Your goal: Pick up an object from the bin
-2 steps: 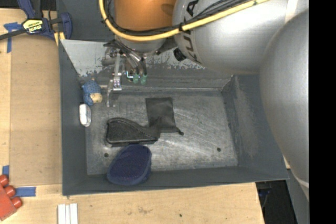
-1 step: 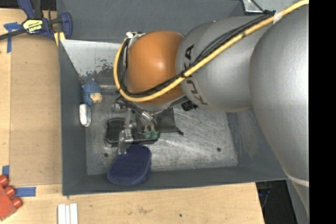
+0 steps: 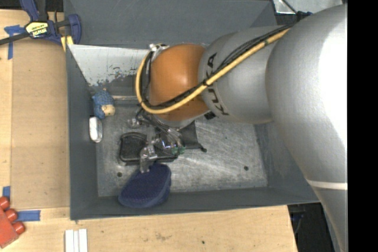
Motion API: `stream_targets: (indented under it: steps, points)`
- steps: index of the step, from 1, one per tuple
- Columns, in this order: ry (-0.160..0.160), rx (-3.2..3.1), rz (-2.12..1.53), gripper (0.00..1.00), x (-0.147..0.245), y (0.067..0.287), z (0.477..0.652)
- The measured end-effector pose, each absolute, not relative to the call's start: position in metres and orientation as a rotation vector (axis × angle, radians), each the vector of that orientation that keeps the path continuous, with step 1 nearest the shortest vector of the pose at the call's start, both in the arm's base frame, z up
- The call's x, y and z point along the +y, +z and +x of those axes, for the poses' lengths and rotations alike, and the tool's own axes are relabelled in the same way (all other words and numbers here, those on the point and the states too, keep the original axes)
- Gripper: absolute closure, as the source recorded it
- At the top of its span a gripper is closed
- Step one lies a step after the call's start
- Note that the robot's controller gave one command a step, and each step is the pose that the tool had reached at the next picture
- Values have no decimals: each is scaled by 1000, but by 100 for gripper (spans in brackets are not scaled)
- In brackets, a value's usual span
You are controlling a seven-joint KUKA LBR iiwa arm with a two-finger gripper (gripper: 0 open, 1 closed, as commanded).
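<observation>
My gripper [image 3: 157,147] reaches down under the orange wrist cover into the lower left part of the bin. It is just right of a black flat object [image 3: 130,146] and just above a dark blue rounded cloth pouch [image 3: 146,186] that lies against the bin's front wall. The gripper's lower metal part is close to the pouch's top edge; whether it touches I cannot tell. Part of a black flat piece [image 3: 192,137] sticks out to the gripper's right.
A small blue figure with a tan part [image 3: 102,104] lies near the left wall, and a little white cylinder [image 3: 95,129] sits below it. The arm covers the back right of the bin.
</observation>
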State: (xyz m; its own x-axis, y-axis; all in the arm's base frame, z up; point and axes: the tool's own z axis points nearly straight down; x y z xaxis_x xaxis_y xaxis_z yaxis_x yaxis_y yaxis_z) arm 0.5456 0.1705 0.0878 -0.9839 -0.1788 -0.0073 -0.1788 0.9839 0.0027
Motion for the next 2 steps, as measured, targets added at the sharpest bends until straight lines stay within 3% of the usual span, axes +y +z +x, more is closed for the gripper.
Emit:
stream_targets:
  steps: [1,2]
  points:
    - [6,3129,-277,100,170,87,545]
    - [-2,3015,-873,100,128,245,520]
